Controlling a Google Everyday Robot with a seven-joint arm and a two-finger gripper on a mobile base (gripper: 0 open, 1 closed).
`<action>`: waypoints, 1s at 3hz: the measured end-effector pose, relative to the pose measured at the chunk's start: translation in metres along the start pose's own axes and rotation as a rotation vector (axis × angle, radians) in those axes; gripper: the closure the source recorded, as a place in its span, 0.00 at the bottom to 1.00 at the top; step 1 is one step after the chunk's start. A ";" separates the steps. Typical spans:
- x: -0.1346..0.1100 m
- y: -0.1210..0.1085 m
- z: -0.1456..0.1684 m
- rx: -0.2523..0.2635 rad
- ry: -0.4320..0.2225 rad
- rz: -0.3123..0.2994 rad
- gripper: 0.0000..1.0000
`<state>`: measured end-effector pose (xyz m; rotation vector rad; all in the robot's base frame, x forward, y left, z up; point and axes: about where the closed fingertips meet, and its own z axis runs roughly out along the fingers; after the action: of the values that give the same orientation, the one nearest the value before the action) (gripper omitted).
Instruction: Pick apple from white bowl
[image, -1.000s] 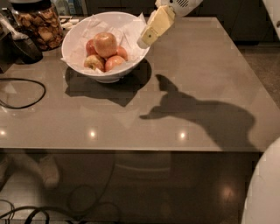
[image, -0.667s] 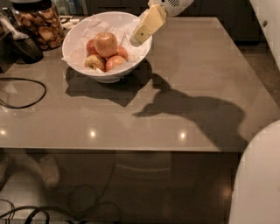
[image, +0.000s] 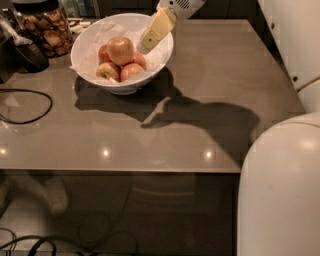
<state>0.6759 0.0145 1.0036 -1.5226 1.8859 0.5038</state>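
The apple (image: 120, 50) I am after sits at the top of the heap in the white bowl (image: 85, 37), stem dimple up, resting on the smaller redder apples (image: 132, 71) and the small yellowish one (image: 108, 71). Crinkled white paper lines the bowl behind the fruit. The bowl stands at the far left of the desk (image: 200, 100), just beside a glass jar of brown snacks (image: 47, 30).

The gripper (image: 146, 47) hangs over the bowl's right half, angled down and to the left. Its pale tip is just beside the apple, on its right and apart from it as far as I can see. Whether the jaws are apart or together I cannot tell from this angle.

I judge the reach to be nearly done, but the grasp is not yet made. The apple lies untouched in the bowl. What is left is to bring the jaws around it, close on it, and lift it clear of the rim without knocking the smaller fruit.

A black cable (image: 27, 107) loops on the desk's left edge, well apart from the work.
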 end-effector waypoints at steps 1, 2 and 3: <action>-0.002 -0.001 0.008 0.010 -0.019 -0.007 0.00; -0.012 -0.007 0.041 -0.015 -0.051 0.006 0.00; -0.017 -0.008 0.050 -0.027 -0.057 0.010 0.00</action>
<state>0.6980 0.0573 0.9800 -1.5013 1.8510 0.5727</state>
